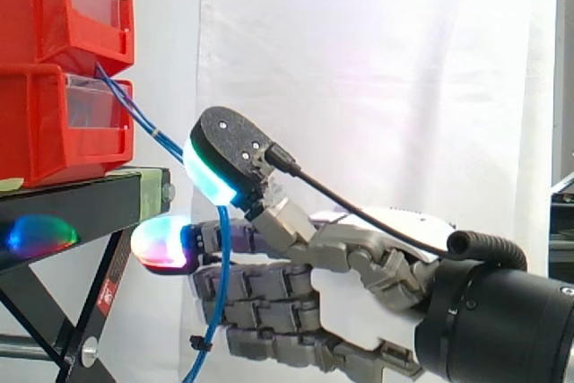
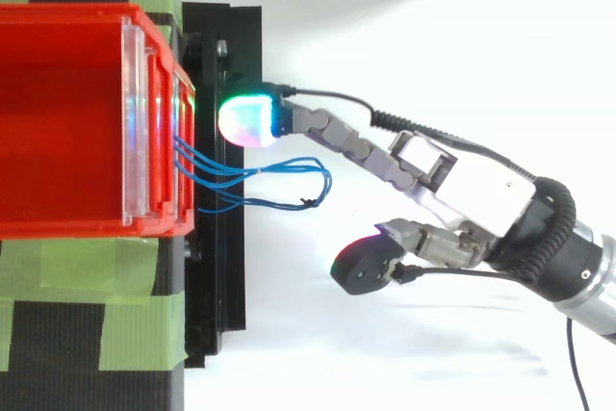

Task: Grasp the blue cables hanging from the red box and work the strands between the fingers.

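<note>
The fingers (image 1: 161,241) reach out nearly straight toward the black stand (image 1: 81,196). The thumb (image 1: 224,157) stands well away from them, so the hand (image 2: 472,201) is spread wide and clamps nothing.

The blue cables (image 2: 279,165) lie in that gap. From above, the strands loop out near the lit fingertip on one side and well apart from the thumb on the other. From the side they run down behind the thumb pad and across the front of the fingers. Whether they touch either, I cannot tell.

The strands look thin, light and limp, with a smooth jacket. They will likely sway at the first nudge and slide off a broad pad rather than resist it. There are several of them, so a loose pinch may catch one and let the others escape.

A small black tie (image 1: 195,343) gathers them low down. The best hold seems to be the hanging stretch just under the thumb, where they run close together, pinched softly between the thumb pad and a finger pad. Nearer the box they are anchored, and a hard pull could drag on it.

They come out at the front of the red box (image 1: 54,132), which sits on the stand under a second red bin (image 1: 63,6).
</note>
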Tool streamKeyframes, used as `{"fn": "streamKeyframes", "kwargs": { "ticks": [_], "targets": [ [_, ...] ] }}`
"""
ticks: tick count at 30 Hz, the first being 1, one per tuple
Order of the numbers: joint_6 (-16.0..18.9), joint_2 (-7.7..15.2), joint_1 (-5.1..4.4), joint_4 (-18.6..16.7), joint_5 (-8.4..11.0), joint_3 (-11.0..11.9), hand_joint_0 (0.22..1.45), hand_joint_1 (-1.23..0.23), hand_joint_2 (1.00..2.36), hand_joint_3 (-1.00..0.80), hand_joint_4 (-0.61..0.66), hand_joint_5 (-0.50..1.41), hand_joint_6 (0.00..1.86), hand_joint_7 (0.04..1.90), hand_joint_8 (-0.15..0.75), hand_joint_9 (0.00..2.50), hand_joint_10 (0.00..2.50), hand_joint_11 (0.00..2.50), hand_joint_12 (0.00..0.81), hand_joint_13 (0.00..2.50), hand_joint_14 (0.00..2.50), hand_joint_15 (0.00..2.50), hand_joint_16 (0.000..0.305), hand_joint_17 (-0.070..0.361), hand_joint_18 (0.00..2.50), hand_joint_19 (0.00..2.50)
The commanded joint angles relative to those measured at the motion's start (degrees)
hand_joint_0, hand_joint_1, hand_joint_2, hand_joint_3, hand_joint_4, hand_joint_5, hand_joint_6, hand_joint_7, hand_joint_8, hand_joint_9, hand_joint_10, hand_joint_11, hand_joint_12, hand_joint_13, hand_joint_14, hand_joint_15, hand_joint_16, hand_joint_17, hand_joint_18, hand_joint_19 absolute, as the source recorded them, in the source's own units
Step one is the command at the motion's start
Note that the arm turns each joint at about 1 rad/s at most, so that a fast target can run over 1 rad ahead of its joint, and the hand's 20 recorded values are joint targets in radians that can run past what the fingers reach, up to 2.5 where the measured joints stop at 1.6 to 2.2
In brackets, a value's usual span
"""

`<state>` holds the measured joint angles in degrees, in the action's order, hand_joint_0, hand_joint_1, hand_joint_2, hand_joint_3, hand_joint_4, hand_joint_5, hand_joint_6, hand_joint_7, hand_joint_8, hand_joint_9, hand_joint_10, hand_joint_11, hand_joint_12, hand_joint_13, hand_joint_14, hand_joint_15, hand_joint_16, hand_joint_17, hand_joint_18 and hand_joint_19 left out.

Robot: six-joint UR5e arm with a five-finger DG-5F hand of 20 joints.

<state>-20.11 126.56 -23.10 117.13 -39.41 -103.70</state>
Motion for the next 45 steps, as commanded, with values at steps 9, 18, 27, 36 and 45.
{"fn": "streamKeyframes", "kwargs": {
  "ticks": [9,18,27,36,45],
  "targets": [
    [4.6,0.5,-0.11,5.3,-3.31,2.6,0.64,-0.37,1.0,-1.0,0.16,-0.43,0.0,0.65,0.285,0.05,0.0,0.0,0.401,0.0,0.0,0.18,0.063,0.142,0.0,0.14],
    [6.3,0.5,0.07,6.7,-3.31,3.1,0.64,-0.37,1.0,-1.0,0.16,-0.43,0.0,0.65,0.289,0.06,0.0,0.01,0.407,0.0,0.0,0.2,0.063,0.142,0.0,0.15],
    [8.7,0.5,0.16,8.7,-3.4,3.1,0.64,-0.37,1.0,-1.0,0.17,-0.43,0.0,0.65,0.294,0.07,0.0,0.03,0.412,0.03,0.0,0.22,0.063,0.141,0.0,0.17],
    [9.0,0.5,0.16,8.6,-3.4,3.2,0.64,-0.37,1.0,-1.0,0.17,-0.42,0.0,0.65,0.302,0.1,0.0,0.06,0.424,0.08,0.01,0.26,0.063,0.142,0.0,0.21],
    [9.2,0.5,0.16,7.9,-3.92,3.2,0.64,-0.39,1.0,-1.0,0.18,-0.39,0.0,0.64,0.314,0.16,0.0,0.03,0.438,0.16,0.01,0.25,0.063,0.142,0.04,0.18]
  ]
}}
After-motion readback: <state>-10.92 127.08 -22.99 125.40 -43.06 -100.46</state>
